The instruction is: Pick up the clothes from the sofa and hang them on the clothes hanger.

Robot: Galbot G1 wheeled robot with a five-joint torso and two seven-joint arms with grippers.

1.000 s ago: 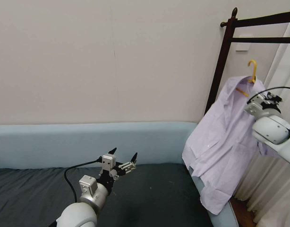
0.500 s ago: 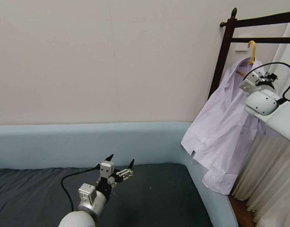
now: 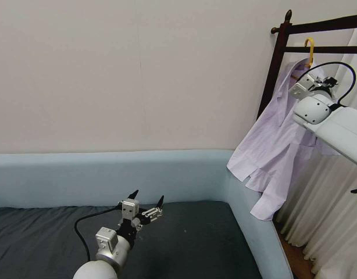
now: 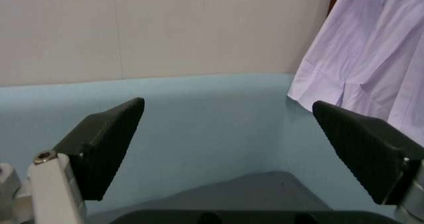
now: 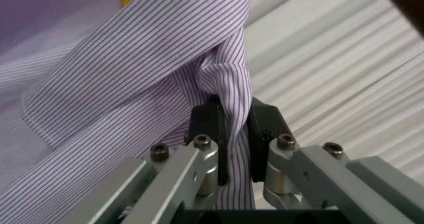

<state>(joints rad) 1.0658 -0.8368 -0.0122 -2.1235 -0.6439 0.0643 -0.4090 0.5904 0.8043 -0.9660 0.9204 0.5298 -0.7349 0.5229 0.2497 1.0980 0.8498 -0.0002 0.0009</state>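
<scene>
Where the right arm reaches up beside the dark wooden rack (image 3: 275, 64), the right gripper (image 5: 233, 112) has its fingers pinched narrow on a fold of the purple striped shirt (image 3: 271, 145), the cloth pressed between them. The shirt hangs high at the rack's post, off the sofa (image 3: 109, 171), its hem loose above the sofa's right end. A yellow hanger hook (image 3: 310, 47) pokes out above the collar. The rest of the hanger is hidden under fabric, and whether the hook touches the rail cannot be made out. The arm covers part of the shirt's shoulder. Low over the dark seat cushion (image 3: 39, 238), the left gripper (image 4: 227, 105) hovers with fingers spread wide, holding nothing.
</scene>
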